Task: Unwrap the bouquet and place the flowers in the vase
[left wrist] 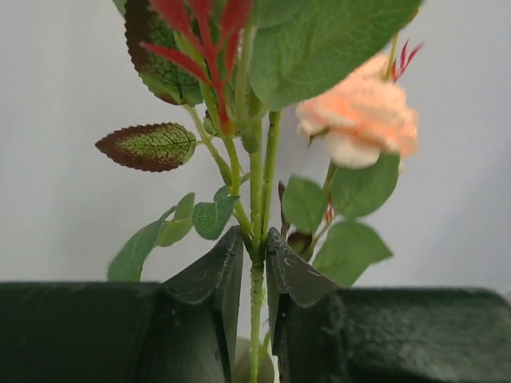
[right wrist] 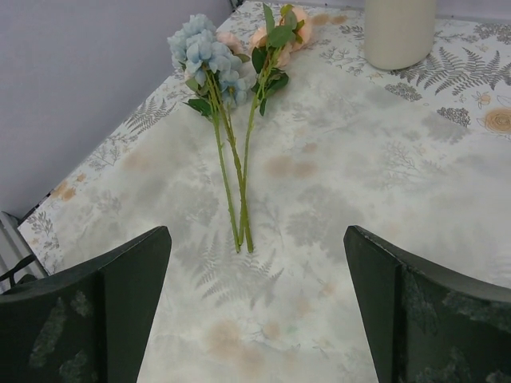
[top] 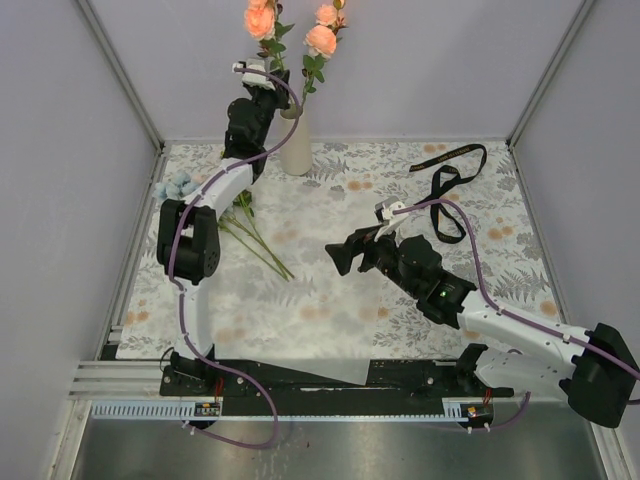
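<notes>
- Table [top: 400,300]: the unwrapping looks done to me, so what's left is getting the remaining stems into the vase.
- Right gripper [top: 336,260]: jaws spread wide with nothing in them. It sits well above the middle of the table and is aimed toward the left edge.
- Left gripper [left wrist: 254,239]: up above the vase by the far edge, with its fingers nearly together either side of an upright rose stem [left wrist: 255,303]. Honestly can't tell from the wrist view if the pads actually pinch it; there might be a sliver of gap.
- Loose flowers [right wrist: 233,159]: three stems lie flat side by side, cut ends just ahead of the right gripper. The blue cluster [right wrist: 200,48] and peach rose [right wrist: 279,24] are out toward the far-left corner. The long axis runs pretty much straight away from that gripper, so its jaws sit across the stems. The right arm is clearly the nearer one, and I'd go for the cut ends.
- Vase [top: 296,145]: upright at the far edge, left of centre, with peach roses standing out of it.
- Ribbon [top: 450,170]: near the far-right corner, well apart from everything.
</notes>
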Controlling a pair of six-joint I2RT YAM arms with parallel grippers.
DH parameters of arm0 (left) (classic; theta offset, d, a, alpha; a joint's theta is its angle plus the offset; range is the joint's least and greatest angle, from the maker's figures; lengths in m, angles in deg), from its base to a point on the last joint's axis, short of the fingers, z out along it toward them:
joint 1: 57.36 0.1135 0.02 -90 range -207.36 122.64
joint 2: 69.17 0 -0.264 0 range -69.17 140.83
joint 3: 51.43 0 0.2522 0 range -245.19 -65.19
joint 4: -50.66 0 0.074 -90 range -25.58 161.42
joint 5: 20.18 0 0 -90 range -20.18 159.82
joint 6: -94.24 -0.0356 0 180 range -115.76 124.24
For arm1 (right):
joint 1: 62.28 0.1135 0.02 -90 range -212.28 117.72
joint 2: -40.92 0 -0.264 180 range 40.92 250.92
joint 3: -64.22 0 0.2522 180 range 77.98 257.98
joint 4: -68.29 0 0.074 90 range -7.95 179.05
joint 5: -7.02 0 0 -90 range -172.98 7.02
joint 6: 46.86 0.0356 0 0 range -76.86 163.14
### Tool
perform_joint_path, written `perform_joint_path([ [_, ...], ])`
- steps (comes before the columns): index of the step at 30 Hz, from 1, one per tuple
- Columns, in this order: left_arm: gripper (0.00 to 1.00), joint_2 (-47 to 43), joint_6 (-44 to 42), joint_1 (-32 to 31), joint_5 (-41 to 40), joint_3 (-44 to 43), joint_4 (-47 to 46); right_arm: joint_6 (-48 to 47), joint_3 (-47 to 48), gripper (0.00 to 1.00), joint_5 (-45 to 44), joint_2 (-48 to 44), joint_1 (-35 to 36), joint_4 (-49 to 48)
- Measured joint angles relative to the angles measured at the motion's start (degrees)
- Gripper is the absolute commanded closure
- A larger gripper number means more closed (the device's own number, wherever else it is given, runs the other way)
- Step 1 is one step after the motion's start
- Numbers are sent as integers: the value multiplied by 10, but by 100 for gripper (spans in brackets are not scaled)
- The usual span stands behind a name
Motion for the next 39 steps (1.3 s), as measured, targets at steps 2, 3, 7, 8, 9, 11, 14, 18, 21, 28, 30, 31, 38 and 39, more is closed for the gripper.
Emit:
perform_joint_path([
  [2, 73, 3, 21, 8, 16, 13, 13, -1, 0, 0, -4, -2, 0, 8],
  [3, 68, 3, 31, 11, 22, 22, 19, -2, 0, 0, -4, -3, 0, 12],
  [7, 41, 3, 52, 20, 34, 61, 43, -2, 0, 1, -8, -18, 0, 25],
  [8, 35, 3, 57, 21, 35, 69, 50, -2, 1, 0, -9, -24, 0, 33],
  [9, 31, 2, 63, 22, 37, 78, 58, -2, 2, 1, -11, -27, 0, 37],
  [11, 24, -2, 71, 22, 42, 96, 73, -1, 6, 0, -14, -32, 0, 48],
  [14, 18, -24, 82, 22, 50, 132, 109, 3, 9, 1, -17, -37, 0, 55],
  [18, 14, -92, 95, 20, 56, 185, 156, 21, 27, 1, -19, -34, 0, 87],
  [21, 13, -165, 107, 20, 60, 226, 186, 38, 43, 0, -20, -24, 0, 104],
  [28, 10, -304, 132, 20, 63, 247, 331, 70, 62, 1, -13, 29, 0, 122],
  [30, 9, -340, 135, 20, 60, 258, 383, 78, 65, 1, -8, 49, 0, 109],
  [31, 7, -366, 136, 20, 58, 275, 417, 83, 65, 1, -7, 65, 0, 95],
  [38, 1, -546, 132, 20, 40, 410, 598, 96, 130, 5, 12, 266, 0, 45],
  [39, 1, -568, 130, 20, 39, 424, 619, 96, 147, 5, 14, 296, 0, 47],
])
